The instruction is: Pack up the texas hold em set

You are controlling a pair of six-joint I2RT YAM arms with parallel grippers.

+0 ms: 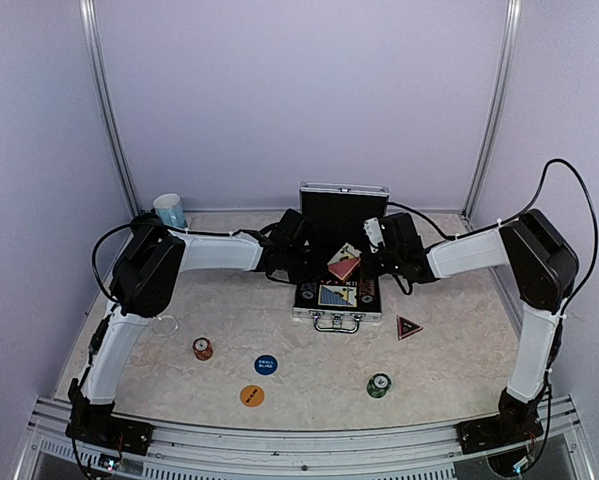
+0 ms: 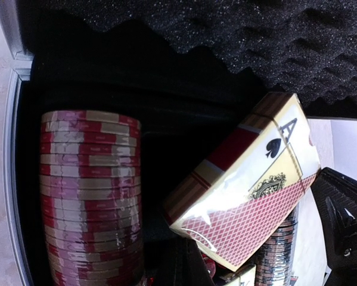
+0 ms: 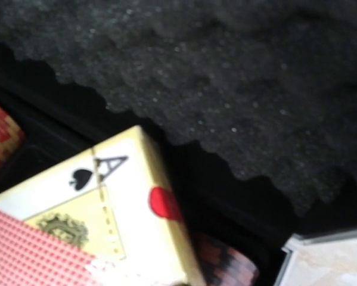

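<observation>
The left hand (image 1: 309, 266) and the right hand (image 1: 377, 262) are both shut tight, and I see nothing held in them. They sit on either side of the red card deck (image 1: 344, 266), very near it. I cannot tell if either one touches it.

The deck is tipped up on a corner over the open case (image 1: 344, 205). It leans above the gap between the rows of chips that lie inside. I think the deck is light and stiff, but its shiny wrap looks slippery. A hand should pinch it across its two long thin sides.

Farther out on the counter (image 1: 449, 370) are a red chip stack (image 1: 203, 348), a green chip stack (image 1: 379, 385), a blue button (image 1: 266, 365), an orange button (image 1: 252, 396) and a dark triangle (image 1: 409, 327). The stacks are loose chips, so they may spill if grabbed carelessly.
</observation>
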